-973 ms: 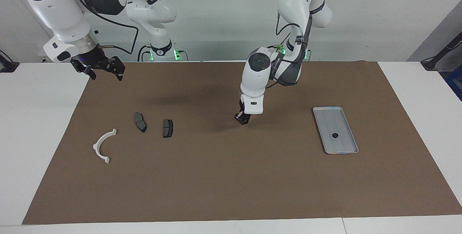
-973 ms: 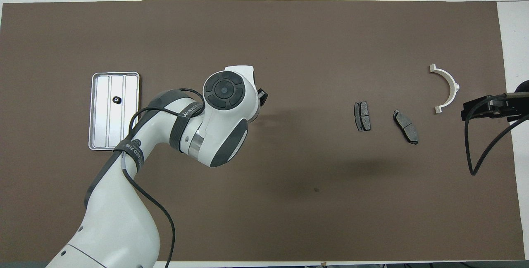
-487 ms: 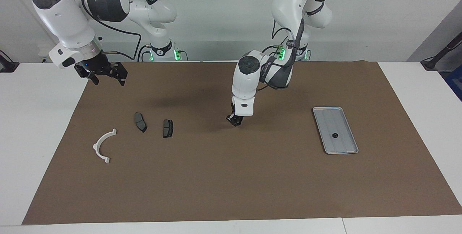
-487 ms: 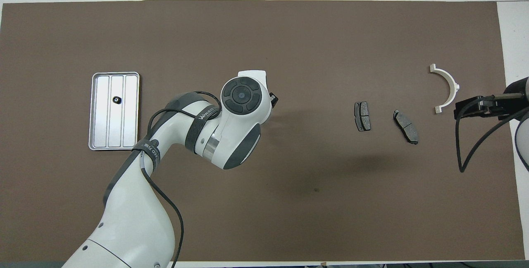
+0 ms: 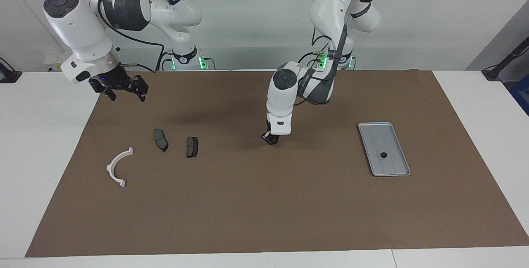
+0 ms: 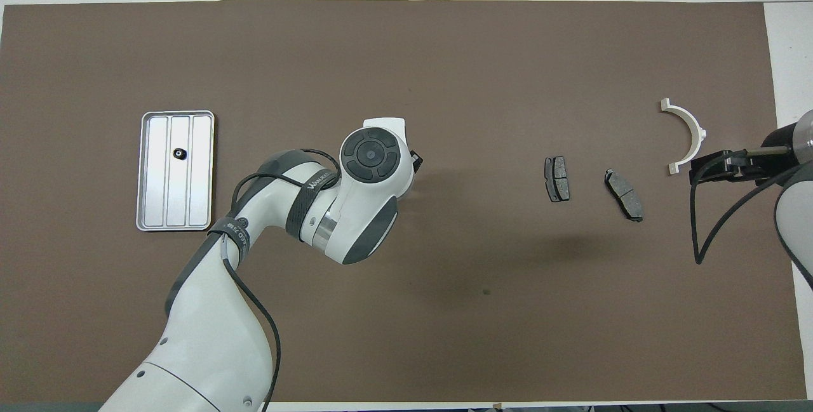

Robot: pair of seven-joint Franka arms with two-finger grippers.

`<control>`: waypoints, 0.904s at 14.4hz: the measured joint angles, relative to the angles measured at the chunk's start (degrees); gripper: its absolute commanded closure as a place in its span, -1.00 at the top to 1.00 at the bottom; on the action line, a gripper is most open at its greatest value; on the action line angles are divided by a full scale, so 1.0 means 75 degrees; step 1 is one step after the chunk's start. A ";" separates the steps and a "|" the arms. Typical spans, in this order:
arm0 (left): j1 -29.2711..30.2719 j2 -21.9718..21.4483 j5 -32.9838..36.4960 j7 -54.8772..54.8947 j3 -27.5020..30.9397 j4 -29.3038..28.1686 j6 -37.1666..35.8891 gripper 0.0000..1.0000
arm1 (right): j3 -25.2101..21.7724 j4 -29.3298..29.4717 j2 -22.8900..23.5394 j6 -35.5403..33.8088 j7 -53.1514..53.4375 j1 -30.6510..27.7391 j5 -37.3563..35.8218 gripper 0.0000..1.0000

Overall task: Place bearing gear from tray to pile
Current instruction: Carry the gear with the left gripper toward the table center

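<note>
Left pincer [image 5: 270, 138] hangs low over the surface, between the tray [image 5: 374, 129] and the pile [image 5: 192, 147], can't tell if it's gripping anything. One gear [image 5: 383, 155] sits in the tray. Looks mid-carry, next it needs to open and set the thing down right here. Right pincer [image 5: 124, 88] waits wide open

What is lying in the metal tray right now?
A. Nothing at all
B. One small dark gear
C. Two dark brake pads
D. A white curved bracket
B: a single small dark gear sits in the tray, while the two brake pads and the white bracket lie on the brown mat toward the right arm's end of the table.
</note>
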 measured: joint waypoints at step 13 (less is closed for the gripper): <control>0.0000 -0.0003 0.0052 -0.0006 0.0062 -0.0157 -0.0036 0.87 | 0.0013 -0.0164 0.0347 0.0818 0.0000 0.0073 0.0030 1.00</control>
